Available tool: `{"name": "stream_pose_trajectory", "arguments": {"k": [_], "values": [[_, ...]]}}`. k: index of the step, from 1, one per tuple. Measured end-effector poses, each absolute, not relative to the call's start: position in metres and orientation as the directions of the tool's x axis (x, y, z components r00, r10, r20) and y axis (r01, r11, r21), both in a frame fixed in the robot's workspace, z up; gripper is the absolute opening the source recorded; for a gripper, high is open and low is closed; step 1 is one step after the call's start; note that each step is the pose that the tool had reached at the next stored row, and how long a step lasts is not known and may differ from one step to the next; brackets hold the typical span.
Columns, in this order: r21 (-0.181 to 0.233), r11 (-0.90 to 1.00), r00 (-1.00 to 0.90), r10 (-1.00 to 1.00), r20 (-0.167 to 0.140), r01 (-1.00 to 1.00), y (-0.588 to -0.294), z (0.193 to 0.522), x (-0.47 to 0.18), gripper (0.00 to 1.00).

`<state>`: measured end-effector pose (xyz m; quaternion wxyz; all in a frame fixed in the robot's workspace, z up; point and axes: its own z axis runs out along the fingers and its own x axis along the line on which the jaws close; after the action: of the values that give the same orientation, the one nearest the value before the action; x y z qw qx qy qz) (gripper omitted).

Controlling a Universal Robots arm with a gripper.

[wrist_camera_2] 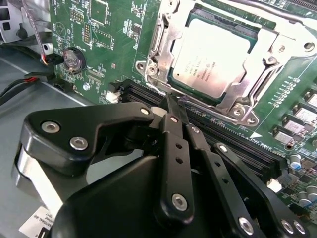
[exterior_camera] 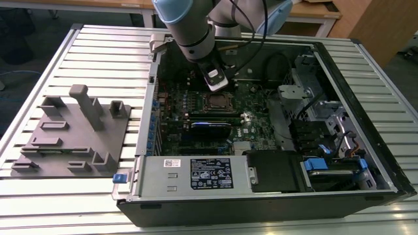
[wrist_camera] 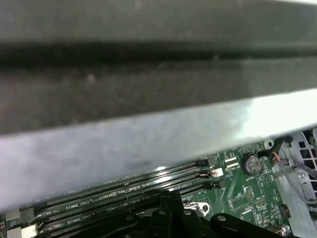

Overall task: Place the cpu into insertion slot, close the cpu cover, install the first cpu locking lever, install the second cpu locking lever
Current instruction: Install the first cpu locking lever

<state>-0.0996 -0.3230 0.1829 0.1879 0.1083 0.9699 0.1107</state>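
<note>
Second wrist view showed the gripper (wrist_camera_2: 174,106) with its fingers drawn together to a narrow tip, and nothing visible between them. The tip stood just beside one edge of the slot (wrist_camera_2: 148,67), over the long black memory slots (wrist_camera_2: 233,134). The cpu (wrist_camera_2: 210,57) lay flat in the slot, and the cover (wrist_camera_2: 267,52) seemed to be down around it. I could not tell whether any lever was hooked. In the exterior view the slot sat on the board (exterior_camera: 255,127), toward the board's edge under the arm.

In my judgement the danger was a slip. A tip so narrow, pressed slightly off, could slide off thin metal and scratch the board or the memory slots. If the cover was not fully seated, a push could load the cpu unevenly and harm the contacts below.
</note>
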Motion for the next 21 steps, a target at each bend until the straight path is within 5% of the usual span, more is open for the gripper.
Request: {"name": "stream_pose_trajectory", "arguments": {"k": [21], "values": [[0.257,0.951,-0.905,0.257,-0.34,0.173,-0.3257,0.182,-0.0943,0.1]]}}
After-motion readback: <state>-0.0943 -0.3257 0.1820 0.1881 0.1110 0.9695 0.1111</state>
